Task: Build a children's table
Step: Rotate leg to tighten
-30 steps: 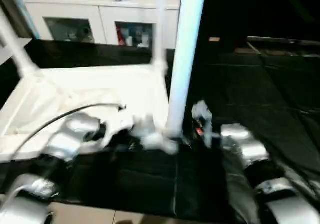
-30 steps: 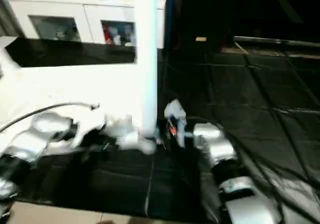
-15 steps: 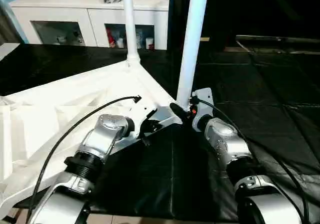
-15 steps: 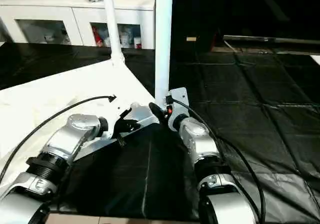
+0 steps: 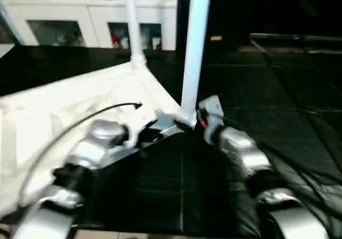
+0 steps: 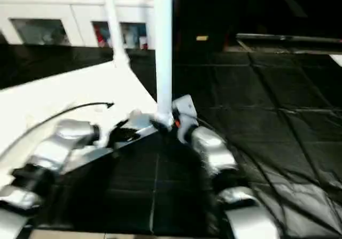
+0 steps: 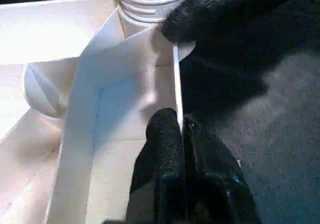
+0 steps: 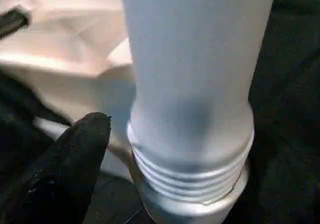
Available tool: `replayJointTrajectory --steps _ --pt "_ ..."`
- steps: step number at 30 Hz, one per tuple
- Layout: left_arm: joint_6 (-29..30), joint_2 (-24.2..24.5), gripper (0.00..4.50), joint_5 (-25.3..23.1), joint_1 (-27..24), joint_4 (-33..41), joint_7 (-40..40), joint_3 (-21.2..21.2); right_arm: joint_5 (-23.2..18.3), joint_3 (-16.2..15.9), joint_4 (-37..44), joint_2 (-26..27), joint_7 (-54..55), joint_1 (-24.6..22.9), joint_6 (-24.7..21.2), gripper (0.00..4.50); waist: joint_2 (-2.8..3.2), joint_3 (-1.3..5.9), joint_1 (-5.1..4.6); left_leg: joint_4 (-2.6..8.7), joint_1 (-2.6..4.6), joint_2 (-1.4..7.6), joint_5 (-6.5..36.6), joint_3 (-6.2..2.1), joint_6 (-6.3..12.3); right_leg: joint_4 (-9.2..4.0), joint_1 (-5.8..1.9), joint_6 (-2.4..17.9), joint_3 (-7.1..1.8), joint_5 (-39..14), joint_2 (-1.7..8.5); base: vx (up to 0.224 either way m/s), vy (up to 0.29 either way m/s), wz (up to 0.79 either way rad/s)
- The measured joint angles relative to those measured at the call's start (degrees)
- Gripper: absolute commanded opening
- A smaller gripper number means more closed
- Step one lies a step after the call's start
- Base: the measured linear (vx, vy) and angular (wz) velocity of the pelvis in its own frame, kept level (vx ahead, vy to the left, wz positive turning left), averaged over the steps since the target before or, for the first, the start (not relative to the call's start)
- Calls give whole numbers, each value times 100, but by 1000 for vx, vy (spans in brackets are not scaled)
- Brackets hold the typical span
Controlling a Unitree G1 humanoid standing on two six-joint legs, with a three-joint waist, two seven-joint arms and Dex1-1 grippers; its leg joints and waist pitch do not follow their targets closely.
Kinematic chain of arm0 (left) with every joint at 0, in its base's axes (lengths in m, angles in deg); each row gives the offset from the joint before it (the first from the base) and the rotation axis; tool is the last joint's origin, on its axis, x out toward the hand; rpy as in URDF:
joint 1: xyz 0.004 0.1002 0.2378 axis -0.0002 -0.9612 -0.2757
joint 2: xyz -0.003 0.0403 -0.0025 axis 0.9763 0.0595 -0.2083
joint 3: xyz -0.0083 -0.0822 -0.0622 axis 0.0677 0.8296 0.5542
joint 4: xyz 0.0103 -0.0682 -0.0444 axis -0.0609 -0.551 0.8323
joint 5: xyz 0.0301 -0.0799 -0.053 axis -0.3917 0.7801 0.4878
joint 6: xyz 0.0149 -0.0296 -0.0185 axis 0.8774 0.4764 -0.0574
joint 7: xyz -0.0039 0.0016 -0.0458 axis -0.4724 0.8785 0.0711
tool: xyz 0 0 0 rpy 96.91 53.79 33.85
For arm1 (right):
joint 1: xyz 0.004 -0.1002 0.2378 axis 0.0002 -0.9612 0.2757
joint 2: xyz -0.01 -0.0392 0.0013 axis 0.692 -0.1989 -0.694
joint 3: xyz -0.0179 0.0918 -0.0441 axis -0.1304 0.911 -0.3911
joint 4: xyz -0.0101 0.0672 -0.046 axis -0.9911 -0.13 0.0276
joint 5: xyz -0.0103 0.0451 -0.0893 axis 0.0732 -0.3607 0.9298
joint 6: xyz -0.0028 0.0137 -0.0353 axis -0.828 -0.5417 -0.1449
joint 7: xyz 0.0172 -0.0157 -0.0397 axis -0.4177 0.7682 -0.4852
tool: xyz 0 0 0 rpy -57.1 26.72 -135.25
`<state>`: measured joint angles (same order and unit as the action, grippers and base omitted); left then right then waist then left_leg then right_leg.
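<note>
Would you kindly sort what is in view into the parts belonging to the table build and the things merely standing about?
Belongs to the job:
- table top, upside down
- near leg
- far leg

Standing about:
- white cabinet
- black floor mats

Upturned white table top (image 5: 64,105) on black mat (image 5: 278,100) — two legs (image 5: 195,52) upright, both grippers at its near corner.

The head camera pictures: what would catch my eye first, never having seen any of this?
Probably the upside-down white table top on the dark mat, with two white legs sticking straight up, a near leg and a far leg. The left claw pinches the top's thin edge, while the right claw sits at the near leg's threaded base.
</note>
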<state>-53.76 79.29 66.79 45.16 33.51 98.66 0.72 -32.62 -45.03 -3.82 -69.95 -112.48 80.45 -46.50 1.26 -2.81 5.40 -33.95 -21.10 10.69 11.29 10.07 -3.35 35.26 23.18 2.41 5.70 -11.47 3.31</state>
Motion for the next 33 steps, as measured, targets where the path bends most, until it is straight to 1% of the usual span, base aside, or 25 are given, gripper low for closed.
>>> replayJointTrajectory --steps 3,4,7,11,13,15,17,19,24,27,29,31,32,33 --pt "-235 202 0 69 -64 16 349 -71 -137 -39 56 -311 -688 -56 9 445 0 0 50 -19 -6 2 6 0 10 2 0 1 0 1 1 0 0 0" --pt "-340 297 0 99 -74 15 507 -128 -176 -57 102 -489 -1043 -56 20 445 0 0 72 -26 -6 3 7 0 11 3 -2 2 0 1 1 0 0 0" --pt "-540 475 0 107 -95 10 861 -203 -283 -100 149 -774 -1875 -55 21 445 -4 -1 103 -34 -2 6 6 0 9 11 -5 4 1 4 1 0 0 0" --pt "-713 630 0 113 -122 9 1229 -222 -485 -119 203 -935 -2571 -38 -110 445 -5 -2 119 -40 1 9 4 1 7 24 -5 4 1 4 1 0 0 0" --pt "-811 709 0 128 -137 9 1421 -270 -573 -196 309 -1043 -2985 15 -167 445 -5 -1 134 -43 1 9 4 0 8 26 -7 4 1 3 1 0 0 0" --pt "-874 754 0 152 -141 9 1518 -307 -580 -270 330 -1073 -3208 80 -169 445 -10 1 143 -47 1 10 4 1 8 27 -7 4 1 3 1 0 0 0" --pt "-938 783 0 163 -141 9 1624 -339 -568 -424 334 -1072 -3470 155 -168 445 -13 3 150 -49 0 10 4 1 8 29 -8 4 1 3 2 0 0 0" --pt "-1010 801 0 175 -141 10 1710 -386 -538 -522 333 -1049 -3626 172 -154 445 -17 3 177 -50 0 10 4 1 8 29 -8 4 1 3 2 0 0 0" --pt "-1038 841 0 174 -170 113 1856 -434 -522 -562 306 -919 -3745 271 -144 445 -41 -2 213 -51 2 11 4 1 8 34 -8 4 1 3 3 0 0 0" --pt "-1041 840 0 174 -180 162 1889 -453 -564 -563 307 -841 -3796 348 -229 445 -53 -2 256 -52 3 11 3 1 7 36 -8 4 1 3 3 0 0 0" --pt "-1044 841 0 177 -193 195 1922 -474 -596 -565 307 -833 -3868 381 -298 416 -60 1 281 -51 3 11 4 2 7 36 -8 4 1 3 3 0 0 0" --pt "-1059 844 0 177 -202 220 1934 -481 -626 -592 306 -835 -3928 384 -376 397 -65 0 286 -51 2 11 4 2 7 35 -8 4 1 3 3 0 0 0" --pt "-1075 850 0 178 -202 220 1936 -483 -628 -612 298 -838 -3972 385 -401 397 -67 -1 285 -52 2 11 4 2 7 36 -8 4 1 3 3 0 0 0" --pt "-1086 858 0 178 -202 220 1936 -483 -630 -620 288 -841 -4016 385 -416 382 -70 -3 284 -52 3 11 3 2 7 38 -8 4 1 3 3 0 0 0"
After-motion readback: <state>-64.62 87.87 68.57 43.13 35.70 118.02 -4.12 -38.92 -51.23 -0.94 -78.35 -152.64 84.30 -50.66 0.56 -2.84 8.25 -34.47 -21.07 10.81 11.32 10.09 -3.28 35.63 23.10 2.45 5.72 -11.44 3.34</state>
